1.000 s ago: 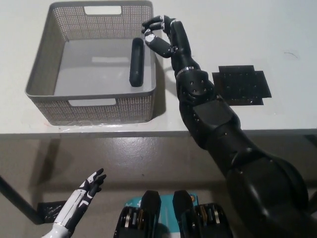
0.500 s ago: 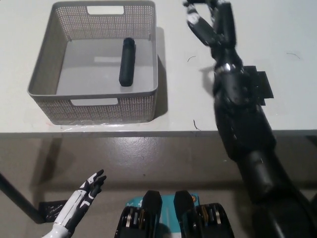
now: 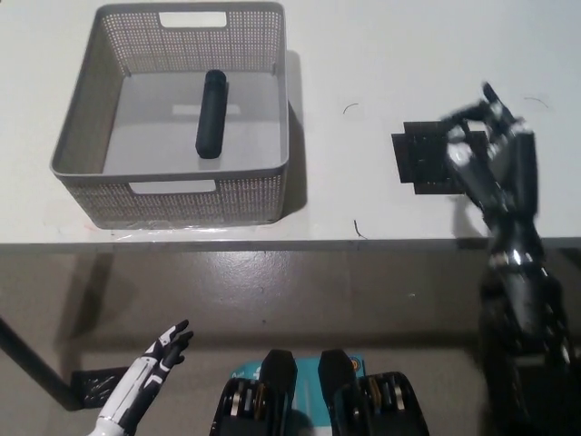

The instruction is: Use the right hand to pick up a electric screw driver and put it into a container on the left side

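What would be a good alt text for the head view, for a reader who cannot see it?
A black electric screwdriver lies inside a grey mesh basket on the white table. The black right robot hand hovers empty over a black mat; the white left robot hand rests open below the table.

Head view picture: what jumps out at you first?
The grey mesh basket at the table's upper left, with the black electric screwdriver lying inside it. Next, the black right hand, empty with fingers apart, above a black mat at right. The white left hand rests low, below the table edge.
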